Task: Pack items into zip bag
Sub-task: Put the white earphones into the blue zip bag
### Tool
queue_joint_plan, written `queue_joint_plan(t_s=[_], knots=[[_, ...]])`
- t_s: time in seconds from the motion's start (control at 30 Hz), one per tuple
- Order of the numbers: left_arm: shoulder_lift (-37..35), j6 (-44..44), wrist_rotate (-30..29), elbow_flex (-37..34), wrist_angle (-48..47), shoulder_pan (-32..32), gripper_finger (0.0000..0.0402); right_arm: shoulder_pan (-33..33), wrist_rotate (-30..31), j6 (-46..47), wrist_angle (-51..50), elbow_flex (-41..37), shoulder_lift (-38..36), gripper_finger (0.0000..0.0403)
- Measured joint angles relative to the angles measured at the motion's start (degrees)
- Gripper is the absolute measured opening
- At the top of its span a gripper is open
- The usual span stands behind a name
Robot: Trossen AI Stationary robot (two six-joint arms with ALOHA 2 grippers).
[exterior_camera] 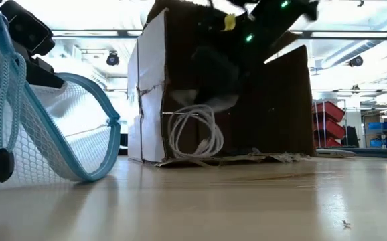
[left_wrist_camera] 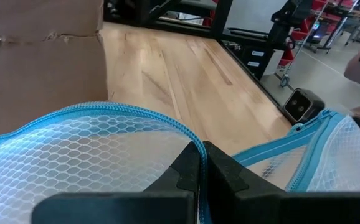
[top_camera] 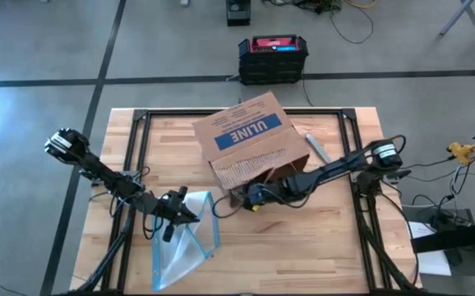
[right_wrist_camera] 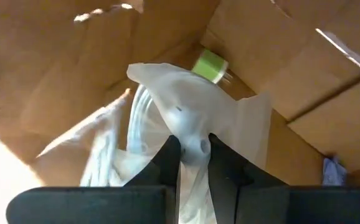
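The right gripper (right_wrist_camera: 189, 155) is nearly closed, its two dark fingers pinching a pale plastic-wrapped item (right_wrist_camera: 192, 106) inside the brown ULINE cardboard box (top_camera: 250, 136), which lies on its side at the centre of the high view. The left gripper (left_wrist_camera: 202, 168), at lower left of the high view, is clenched on the blue zip edge of the zip bag (top_camera: 186, 247), holding the bag's mouth up off the wooden table (top_camera: 303, 247). Only the right wrist view shows the box's interior up close: a green-capped object (right_wrist_camera: 210, 64) lies behind the wrapped item. The low view shows a coiled white cable (exterior_camera: 195, 130) resting in the box opening, with the mesh-patterned bag standing open at the frame's left. The left wrist view shows the bag's blue zipper arching toward the box wall.
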Motion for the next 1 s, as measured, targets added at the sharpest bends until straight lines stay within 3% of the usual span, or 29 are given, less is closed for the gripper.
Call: queue_joint_plan(t_s=[0.33,0.5,0.63,0.8,0.9,1.0], knots=[[0.0,2.7,5.0,0.0,6.0,-0.4,0.0000,9.3,5.3,1.9,-0.5,-0.2,-0.9,0.0031],[0.9,3.0,5.0,0.2,6.9,-0.4,0.0000,14.0,4.3,2.1,1.9,-0.2,-0.9,0.0031],[2.3,4.1,5.0,1.8,7.0,-0.5,0.0000,16.9,0.2,1.1,11.0,-0.2,1.0,0.0031],[4.6,8.1,6.3,5.6,7.2,-0.5,0.0000,15.3,-9.4,-5.0,30.4,0.5,8.9,0.0031],[5.6,9.5,6.4,7.4,7.0,-0.5,0.0000,13.0,-15.1,-7.5,39.1,3.7,15.7,0.0031],[6.0,10.4,6.4,7.9,6.7,-0.5,0.0000,10.5,-15.5,-8.6,40.3,9.6,22.1,0.0031]])
